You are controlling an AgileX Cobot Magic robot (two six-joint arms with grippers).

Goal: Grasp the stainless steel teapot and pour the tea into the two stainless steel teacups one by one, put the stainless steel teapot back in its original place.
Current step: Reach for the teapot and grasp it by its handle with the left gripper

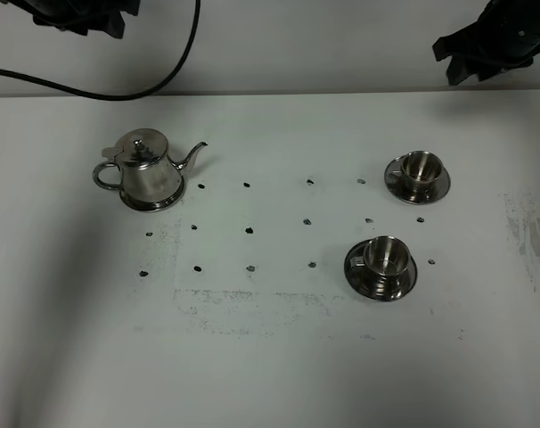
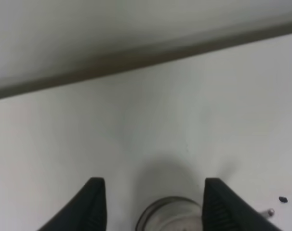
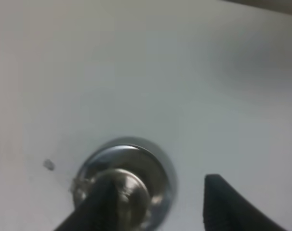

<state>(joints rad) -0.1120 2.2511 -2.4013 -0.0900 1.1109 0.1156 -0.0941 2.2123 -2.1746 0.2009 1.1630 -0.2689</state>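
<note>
1. Two cups stand on your right: the far teacup [image 1: 419, 171] and the near teacup [image 1: 384, 259].
2. You see the teapot [image 1: 145, 174] upright on the table [image 1: 270, 357], far left, spout toward the cups.
3. Your left gripper [image 2: 153, 183] hangs spread, gripping nothing.
4. Your right gripper [image 3: 158, 185] is spread too, empty.

Shows a white table [image 1: 270, 374] speckled with rows of small dark marks [image 1: 249, 231]. Holds a stainless steel teapot [image 1: 145, 169] upright at left, spout pointing right. Carries at right a farther teacup [image 1: 421, 169] and a nearer teacup [image 1: 385, 255], each on a saucer [image 1: 442, 185].
</note>
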